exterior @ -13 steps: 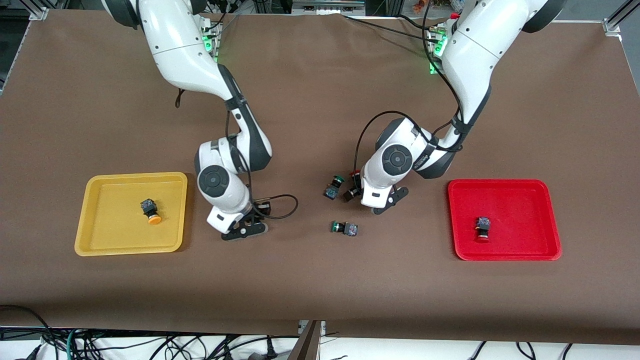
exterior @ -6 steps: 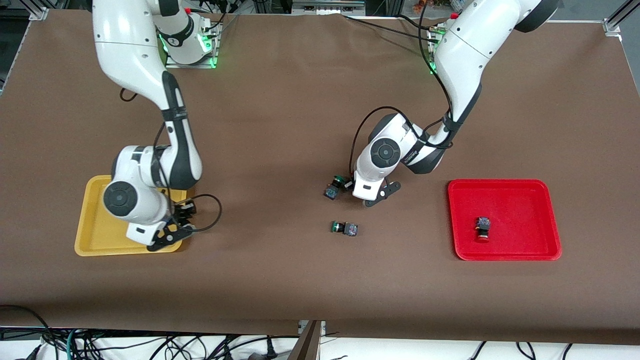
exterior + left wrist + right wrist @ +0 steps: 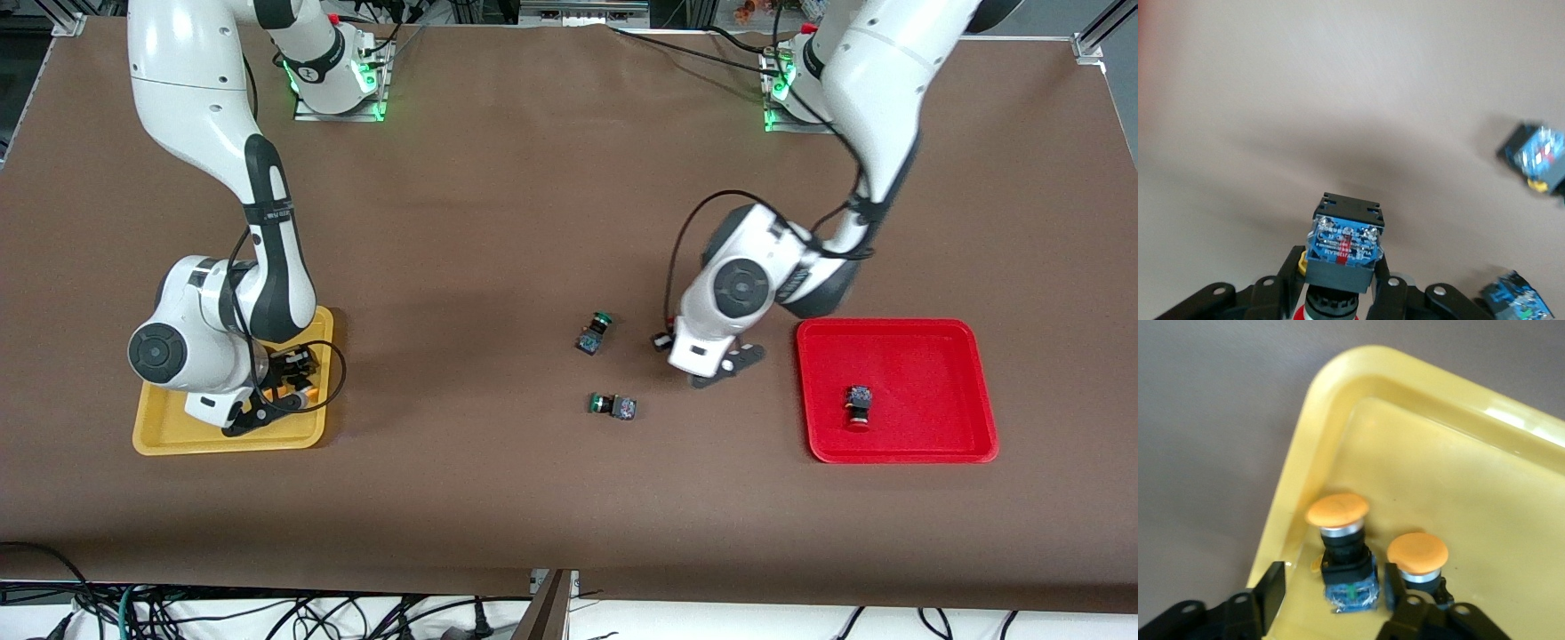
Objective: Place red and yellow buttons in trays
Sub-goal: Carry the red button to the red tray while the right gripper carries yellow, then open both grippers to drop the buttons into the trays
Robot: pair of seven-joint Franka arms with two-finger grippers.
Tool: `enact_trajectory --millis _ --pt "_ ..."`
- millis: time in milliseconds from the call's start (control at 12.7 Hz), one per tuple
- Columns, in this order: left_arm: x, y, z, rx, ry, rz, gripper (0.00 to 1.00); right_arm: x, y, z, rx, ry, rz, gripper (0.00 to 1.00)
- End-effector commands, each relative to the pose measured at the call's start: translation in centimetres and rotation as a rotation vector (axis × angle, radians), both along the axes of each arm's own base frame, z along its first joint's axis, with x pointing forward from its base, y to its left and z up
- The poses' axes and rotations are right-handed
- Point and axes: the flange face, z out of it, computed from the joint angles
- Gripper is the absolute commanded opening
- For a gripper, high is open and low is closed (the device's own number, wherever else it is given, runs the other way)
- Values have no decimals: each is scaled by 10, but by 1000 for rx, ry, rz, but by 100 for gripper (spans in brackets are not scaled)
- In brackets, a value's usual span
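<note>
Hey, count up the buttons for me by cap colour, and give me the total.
red button: 2
yellow button: 2
green button: 2
Total: 6

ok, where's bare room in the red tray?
Shallow red plastic tray: bare between its one red-capped switch and the rim away from the left arm's end, and along the farther rim. Crowded: yellow plastic tray corner under the right gripper, two orange-capped switches.
</note>
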Motion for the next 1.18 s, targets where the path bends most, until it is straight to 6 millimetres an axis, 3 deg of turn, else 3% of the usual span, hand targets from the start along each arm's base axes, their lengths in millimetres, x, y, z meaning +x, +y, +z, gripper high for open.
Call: enact_trajectory --millis 0,158,236,315,394,552,788,945,1103 --pt "24 75 22 -4 7 -126 14 -2 20 55 70 -24 -58 99" --pt "43 159 24 -33 14 -240 16 -4 64 105 64 -36 -185 99" --pt "48 203 20 -57 13 -321 17 -12 81 125 44 -31 -215 99" --pt "51 248 14 -80 9 -382 17 -20 92 158 37 -46 -228 99" --pt "52 292 7 -104 2 -444 17 -27 90 181 37 -49 -246 99" --pt "50 353 -16 -139 -28 -537 17 -44 92 223 33 -35 -243 100" --pt "50 392 -47 -130 -63 -597 25 -80 70 291 53 -56 -247 100" --pt "51 395 -45 -93 -57 -638 100 -104 54 336 39 -74 -225 100" --pt "55 384 -24 -85 -70 -648 100 -132 26 364 44 -78 -267 100"
